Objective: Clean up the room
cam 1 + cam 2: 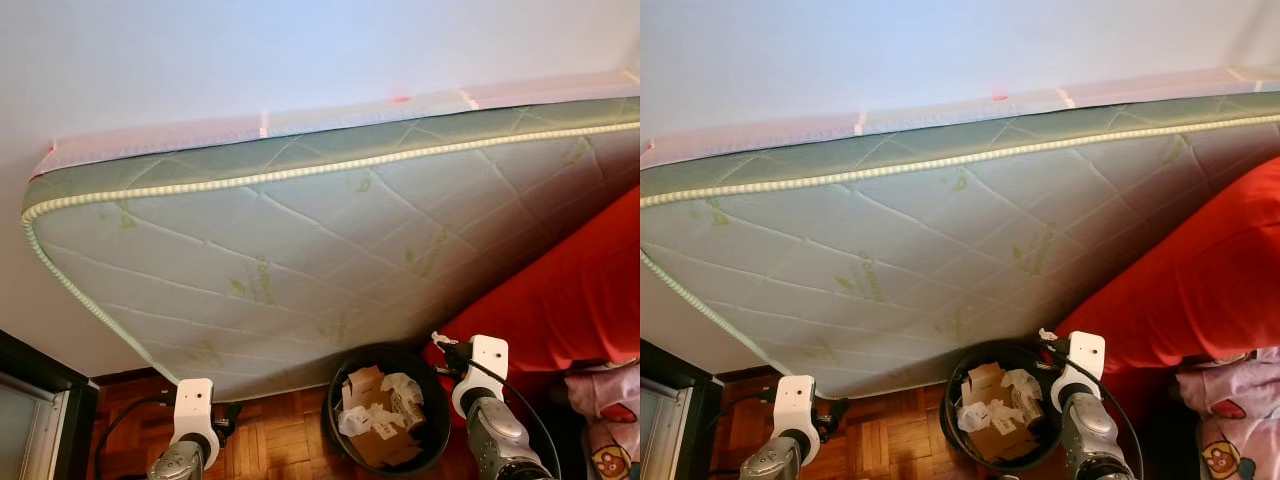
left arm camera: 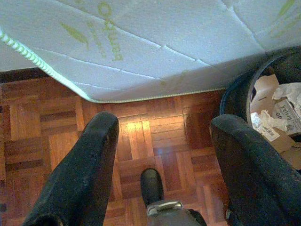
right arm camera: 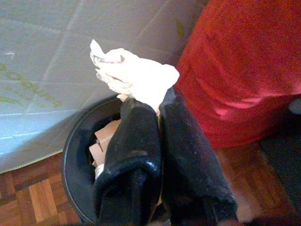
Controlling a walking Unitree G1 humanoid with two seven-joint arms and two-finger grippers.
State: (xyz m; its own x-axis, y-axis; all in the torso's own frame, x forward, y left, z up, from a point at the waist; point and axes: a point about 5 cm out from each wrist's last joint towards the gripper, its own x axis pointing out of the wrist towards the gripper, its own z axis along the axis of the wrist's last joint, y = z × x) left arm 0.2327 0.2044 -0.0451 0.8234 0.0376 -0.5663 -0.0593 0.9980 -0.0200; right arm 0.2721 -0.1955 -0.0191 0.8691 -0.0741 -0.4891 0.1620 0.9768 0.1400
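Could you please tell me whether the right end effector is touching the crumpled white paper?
Touching. In the right wrist view, the right end effector has its two black fingers closed on the crumpled white paper, held above the round black bin.

I see pale green quilted mattress (image 1: 300, 250) leaning tilted against white wall (image 1: 250, 50). Round black bin (image 1: 432, 405) holding cardboard and crumpled paper scraps (image 1: 378, 412) stands on wooden parquet floor (image 1: 270, 440) below mattress. Red fabric cover (image 1: 570, 290) just beside bin. My right gripper (image 1: 441, 346) at bin rim, pinching small white scrap (image 1: 437, 338). My left gripper (image 1: 226, 420) low over floor.
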